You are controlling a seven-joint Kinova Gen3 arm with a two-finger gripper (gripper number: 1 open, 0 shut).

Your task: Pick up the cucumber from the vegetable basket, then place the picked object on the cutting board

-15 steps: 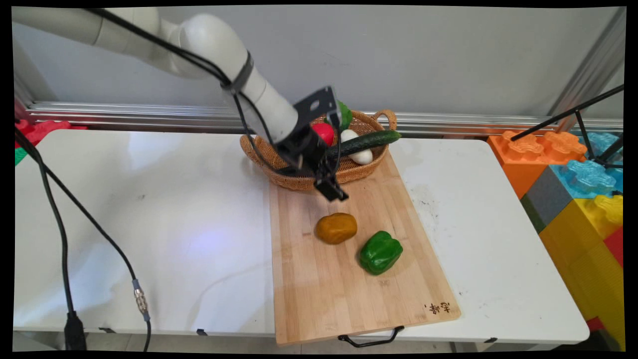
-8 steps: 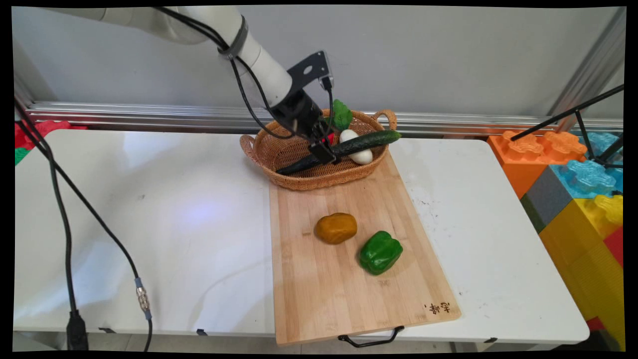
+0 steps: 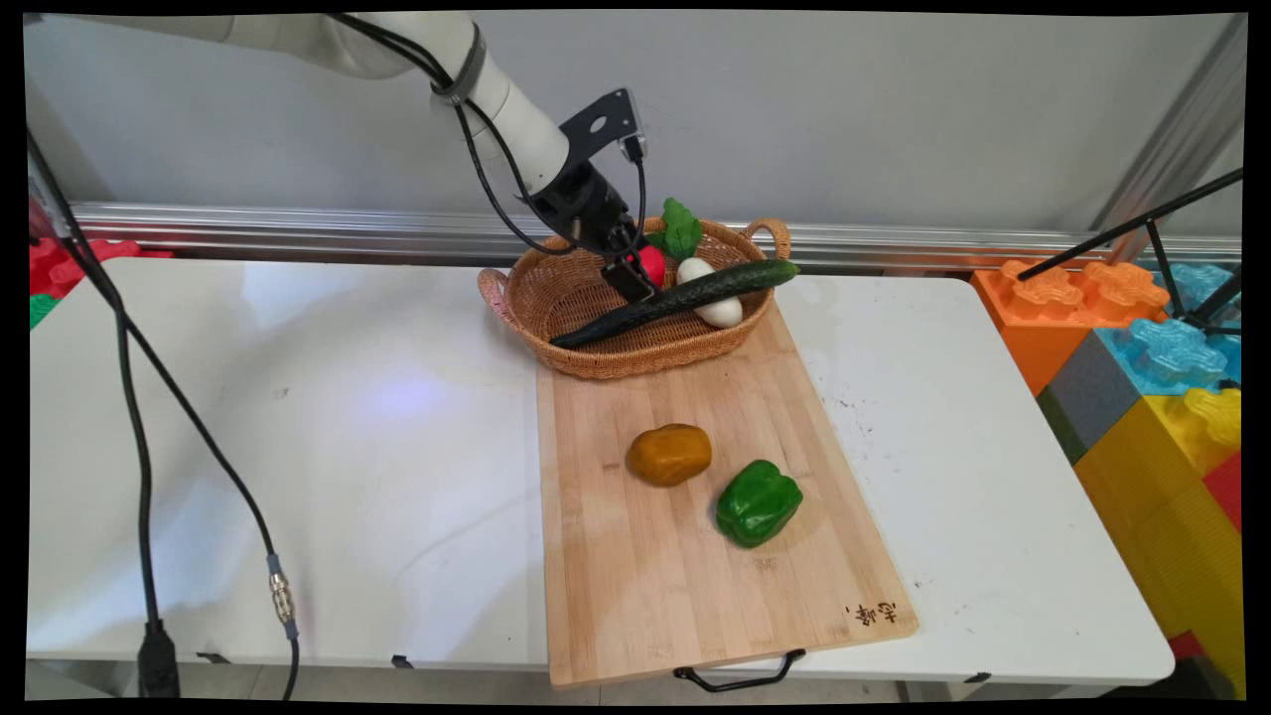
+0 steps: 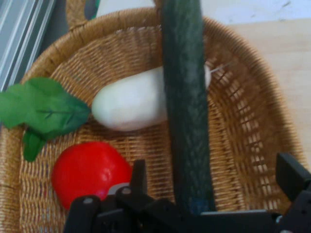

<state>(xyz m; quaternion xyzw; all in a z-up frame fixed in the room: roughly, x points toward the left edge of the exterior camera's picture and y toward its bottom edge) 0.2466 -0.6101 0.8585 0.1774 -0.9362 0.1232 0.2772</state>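
Hovering over basket (image 3: 596, 362), gripper (image 4: 214, 184) w/ fingers (image 4: 138, 177) spread either side of cucumber (image 4: 187, 107), not gripping; tomato (image 4: 87, 170) at 9 o'clock. Potato (image 3: 669, 454), pepper (image 3: 758, 501) on board (image 3: 635, 586).

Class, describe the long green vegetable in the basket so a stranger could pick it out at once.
Find the wicker basket at the far end of the wooden cutting board. The cucumber lies across it, over a white vegetable. It alone is long, thin and dark green; beside it sit a round red vegetable and a leafy green.
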